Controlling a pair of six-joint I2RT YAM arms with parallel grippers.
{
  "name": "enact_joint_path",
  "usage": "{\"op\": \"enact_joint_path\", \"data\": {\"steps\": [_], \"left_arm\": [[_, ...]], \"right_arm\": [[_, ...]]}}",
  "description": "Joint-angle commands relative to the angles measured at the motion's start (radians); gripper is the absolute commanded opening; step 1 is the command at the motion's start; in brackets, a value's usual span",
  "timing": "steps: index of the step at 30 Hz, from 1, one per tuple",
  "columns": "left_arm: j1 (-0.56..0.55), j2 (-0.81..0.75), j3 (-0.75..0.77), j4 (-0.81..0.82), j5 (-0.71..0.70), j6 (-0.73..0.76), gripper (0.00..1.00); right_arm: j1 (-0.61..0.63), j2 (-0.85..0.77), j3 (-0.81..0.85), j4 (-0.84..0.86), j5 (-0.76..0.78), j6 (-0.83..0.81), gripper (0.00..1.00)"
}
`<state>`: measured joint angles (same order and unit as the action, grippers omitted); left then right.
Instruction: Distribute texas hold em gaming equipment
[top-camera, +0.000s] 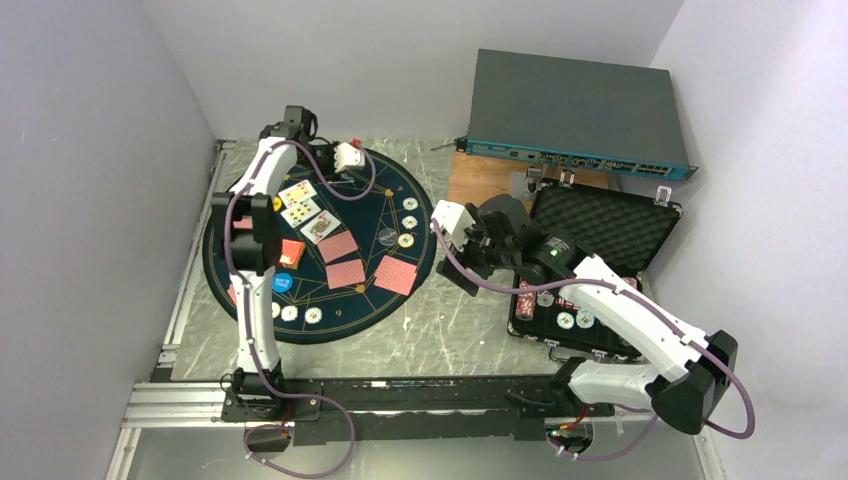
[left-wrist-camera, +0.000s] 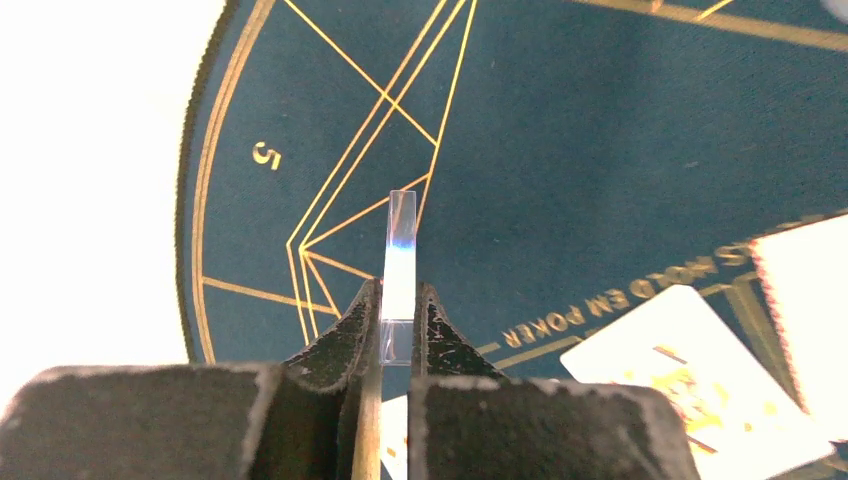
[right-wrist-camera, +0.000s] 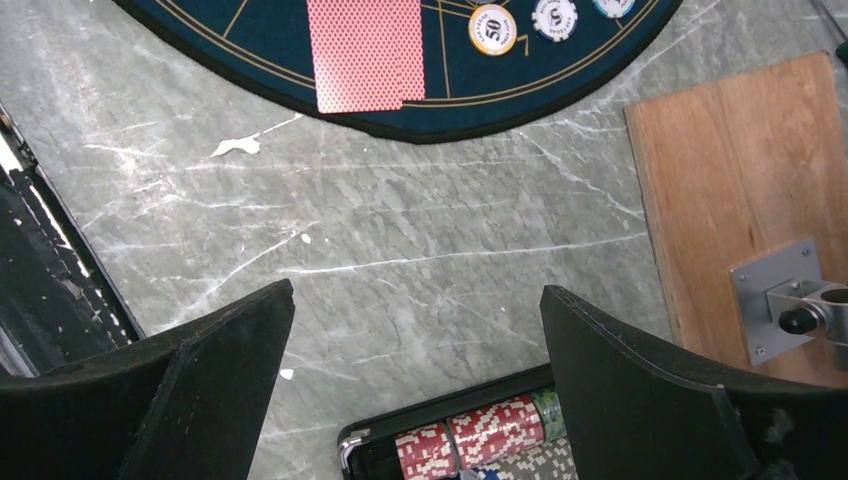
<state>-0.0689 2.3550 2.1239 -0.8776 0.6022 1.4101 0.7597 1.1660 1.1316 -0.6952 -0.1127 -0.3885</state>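
Texas hold em gaming equipment (top-camera: 345, 273) lay below the left fingers (left-wrist-camera: 350, 330). They were closed on a thin clear piece (left-wrist-camera: 401, 240), which stood upright and edge-on between them, its upper end rising past their tips. Below it lay the round navy mat (left-wrist-camera: 600, 130) with its gold lines, a numeral 5 toward the mat's rim and the words HOLD EM POKER further in. From overhead we saw these fingers over the mat's far rim.

Face-up cards (top-camera: 301, 211) lay just inside that rim, on the mat's left half. Two red-backed cards (top-camera: 338, 246) lay near the mat's centre, face down and apart from one another. A yellow disc (top-camera: 276, 203) sat by the mat's left edge and a blue disc (top-camera: 283, 283) toward its near left. Whitish chips (top-camera: 409, 221) made a short row along the mat's right side, and a few more sat along its near rim.

The right fingers (right-wrist-camera: 200, 380) stood wide apart with nothing between them, just off the mat's right rim, above the grey marbled bench (right-wrist-camera: 400, 230). Beyond them, further from the mat, the black foam-lined case (top-camera: 600, 225) lay open, with stacked red-and-white chips (right-wrist-camera: 460, 435) inside. A wooden board (right-wrist-camera: 740, 180) lay on the bench between the mat's far right and the case.
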Motion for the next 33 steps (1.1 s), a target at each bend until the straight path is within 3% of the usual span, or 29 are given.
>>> {"op": "enact_joint_path", "data": {"steps": [1, 5, 9, 17, 33], "left_arm": [[-0.028, -0.306, -0.084, -0.035, 0.011, -0.211, 0.00], [-0.026, -0.497, -0.270, -0.187, 0.011, -0.235, 0.00], [-0.006, -0.681, -0.512, -0.283, 0.023, -0.159, 0.00], [0.012, -0.963, -0.985, -0.163, -0.044, -0.078, 0.00], [0.014, -0.957, -1.241, 0.009, -0.136, -0.027, 0.00]], "right_arm": [[-0.004, -0.033, -0.005, 0.028, -0.019, -0.010, 0.96], [-0.005, -0.041, -0.010, 0.039, -0.026, -0.013, 0.97], [-0.005, -0.049, -0.012, 0.042, -0.032, -0.024, 0.97], [-0.005, -0.053, -0.022, 0.042, -0.047, -0.014, 0.97], [-0.005, -0.041, -0.003, 0.017, -0.050, -0.014, 0.97]]}}
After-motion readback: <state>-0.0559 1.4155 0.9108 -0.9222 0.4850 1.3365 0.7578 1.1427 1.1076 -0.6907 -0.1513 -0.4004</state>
